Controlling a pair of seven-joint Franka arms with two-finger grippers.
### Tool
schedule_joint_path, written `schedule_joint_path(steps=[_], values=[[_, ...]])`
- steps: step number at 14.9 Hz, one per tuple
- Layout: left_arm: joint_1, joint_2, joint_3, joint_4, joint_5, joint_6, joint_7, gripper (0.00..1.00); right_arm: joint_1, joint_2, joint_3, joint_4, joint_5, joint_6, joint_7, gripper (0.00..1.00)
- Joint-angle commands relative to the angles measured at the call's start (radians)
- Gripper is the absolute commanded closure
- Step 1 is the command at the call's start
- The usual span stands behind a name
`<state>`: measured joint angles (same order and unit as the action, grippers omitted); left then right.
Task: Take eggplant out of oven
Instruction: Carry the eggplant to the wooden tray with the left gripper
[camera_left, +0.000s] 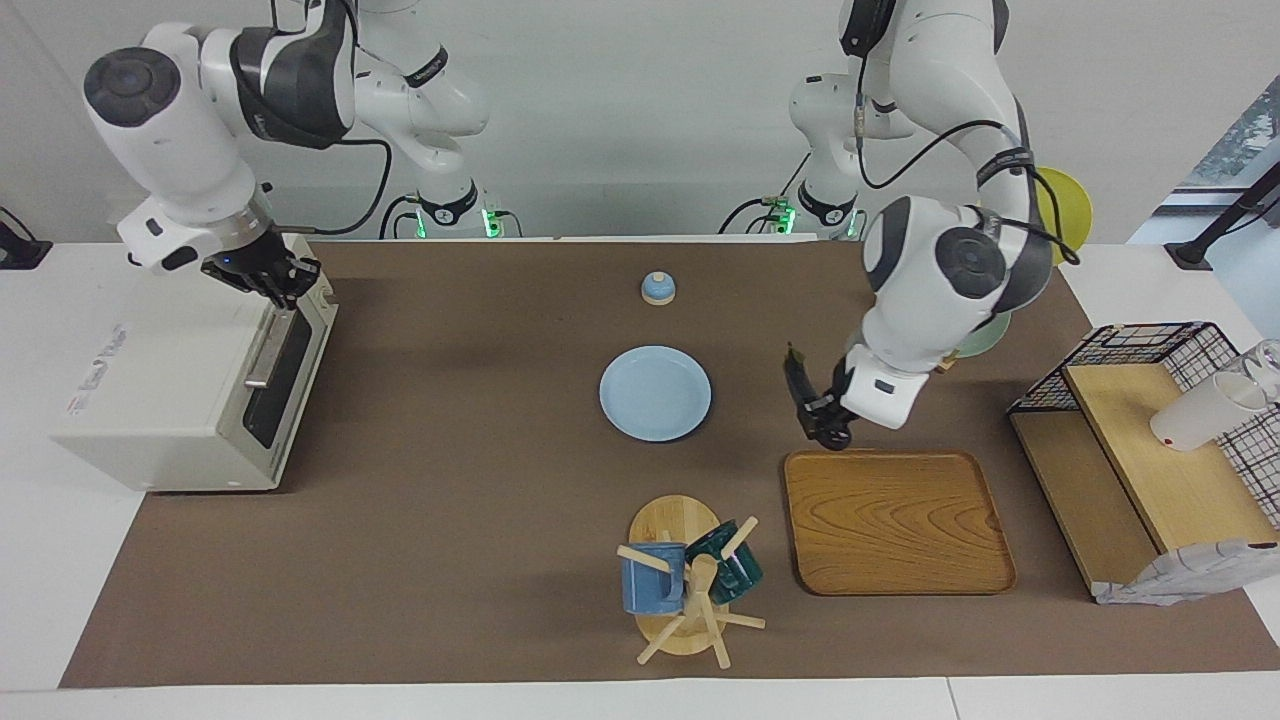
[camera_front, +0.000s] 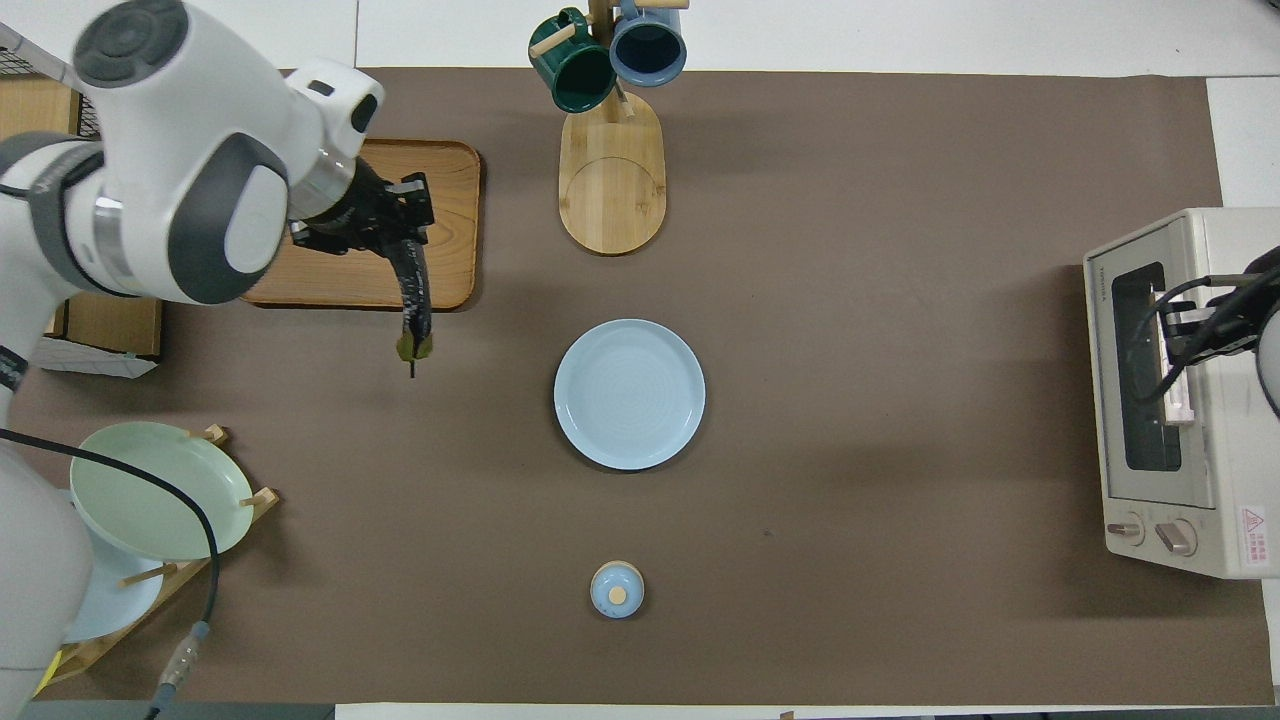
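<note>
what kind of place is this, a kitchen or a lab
Most likely a robot lab set up as a mock kitchen: two arms work at a table with a brown mat, a toaster oven, a mug tree and a dish rack, against bare white walls.

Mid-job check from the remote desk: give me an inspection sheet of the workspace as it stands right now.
Surface: brown mat over a white table.
Job's things: eggplant held in the air, over the mat by the edge of the wooden tray; oven at the right arm's end, door shut.
Clutter: blue plate mid-mat; small blue lid nearer the robots; mug tree with blue and green mugs; wire basket with a white cup; plate rack.
Grippers: left claw shut on the eggplant; right claw at the oven's door handle.
Cables: black leads along both arms.
Surroundings: bare white walls, more white robot arms behind the table, a window.
</note>
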<state>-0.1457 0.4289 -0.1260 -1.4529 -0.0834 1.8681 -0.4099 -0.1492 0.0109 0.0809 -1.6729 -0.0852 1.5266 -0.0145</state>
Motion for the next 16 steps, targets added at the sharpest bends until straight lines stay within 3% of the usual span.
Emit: schedule_joint_path(steps=[1,2,3,5,7,8,9,16], values=[[0.078,0.089,-0.012,0.092,0.046,-0.029,0.182,1.0,0.0,0.001,0.004,0.033,0.064,-0.04,-0.028,0.52],[0.099,0.137,-0.014,0.144,0.075,-0.033,0.207,1.0,0.0,0.001,0.01,0.032,0.059,-0.046,-0.028,0.15],[0.106,0.172,-0.014,0.173,0.083,-0.026,0.217,1.0,-0.007,0.004,0.008,0.035,0.062,-0.048,-0.035,0.0],[0.112,0.241,-0.009,0.228,0.09,-0.003,0.273,1.0,0.003,0.012,0.011,0.051,0.049,-0.048,-0.039,0.0],[0.129,0.304,-0.011,0.293,0.09,0.014,0.286,1.0,0.101,0.009,-0.044,0.056,0.042,-0.055,-0.039,0.0],[0.123,0.312,-0.012,0.284,0.09,0.049,0.284,1.0,0.147,0.011,-0.112,0.074,0.047,-0.057,-0.039,0.0],[0.118,0.311,-0.011,0.261,0.091,0.078,0.284,1.0,0.158,0.012,-0.125,0.084,0.051,-0.054,-0.039,0.0],[0.121,0.298,-0.012,0.207,0.12,0.129,0.286,1.0,0.164,-0.016,-0.131,0.059,0.035,-0.019,-0.038,0.0]])
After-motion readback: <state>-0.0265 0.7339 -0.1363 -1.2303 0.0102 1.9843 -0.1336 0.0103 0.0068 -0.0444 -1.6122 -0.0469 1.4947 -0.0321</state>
